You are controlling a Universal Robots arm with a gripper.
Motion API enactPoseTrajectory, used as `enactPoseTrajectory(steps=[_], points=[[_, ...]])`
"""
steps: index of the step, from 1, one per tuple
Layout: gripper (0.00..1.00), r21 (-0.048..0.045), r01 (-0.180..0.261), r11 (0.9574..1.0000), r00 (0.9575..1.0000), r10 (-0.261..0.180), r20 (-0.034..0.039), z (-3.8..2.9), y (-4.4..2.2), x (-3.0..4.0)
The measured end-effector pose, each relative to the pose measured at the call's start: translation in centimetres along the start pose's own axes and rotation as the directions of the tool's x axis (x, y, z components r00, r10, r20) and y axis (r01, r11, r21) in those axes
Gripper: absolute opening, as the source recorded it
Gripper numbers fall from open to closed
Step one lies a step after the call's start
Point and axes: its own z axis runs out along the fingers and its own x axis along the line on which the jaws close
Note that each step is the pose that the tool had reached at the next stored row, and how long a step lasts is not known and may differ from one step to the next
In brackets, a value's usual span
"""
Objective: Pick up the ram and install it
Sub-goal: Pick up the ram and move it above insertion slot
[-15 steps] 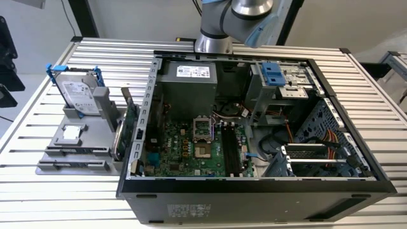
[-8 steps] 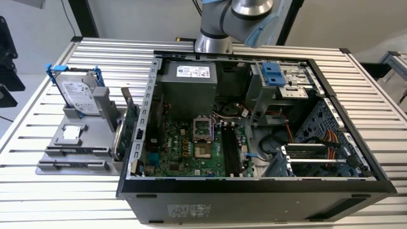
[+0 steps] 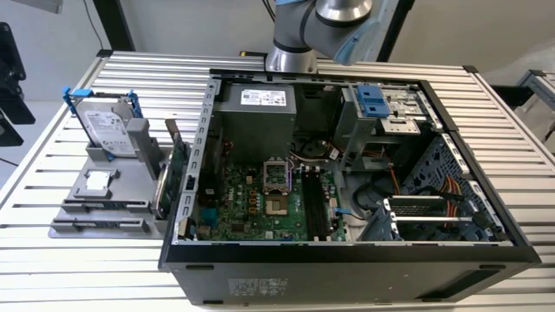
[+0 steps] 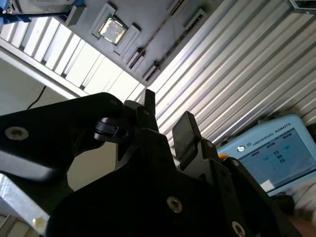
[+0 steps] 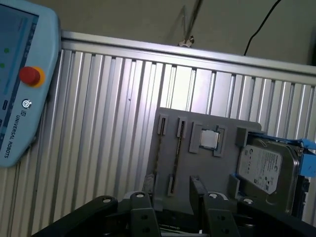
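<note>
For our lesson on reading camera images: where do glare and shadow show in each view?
Exterior view: even light on the ribbed aluminium table; the open black computer case is shadowed inside towards the exterior view's right. First wrist view: a white glare patch bleaches the table's slats near the grey parts tray. Second wrist view: the black gripper is a silhouette against bright slats.

**My fingers apart above the grey holder**

My gripper (image 5: 172, 192) hangs with its fingers spread over the ribbed table (image 5: 98, 123). On the table lies a grey holder (image 5: 212, 168). A small silver chip (image 5: 209, 139) sits in its middle recess and a hard drive (image 5: 264, 170) in a blue frame stands at one end. Narrow slots (image 5: 180, 128) mark the other end, toward the teach pendant (image 5: 19, 84).
</note>
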Motion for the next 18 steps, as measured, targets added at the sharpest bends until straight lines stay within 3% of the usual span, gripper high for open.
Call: enactPoseTrajectory(steps=[10,18], points=[[1.00,0.0000,0.000,1.0000,1.0000,0.000,-0.0001,0.43,-0.02,0.00],[1.00,0.0143,-0.001,0.9999,1.0000,0.001,-0.0022,0.93,-0.04,-0.04]])
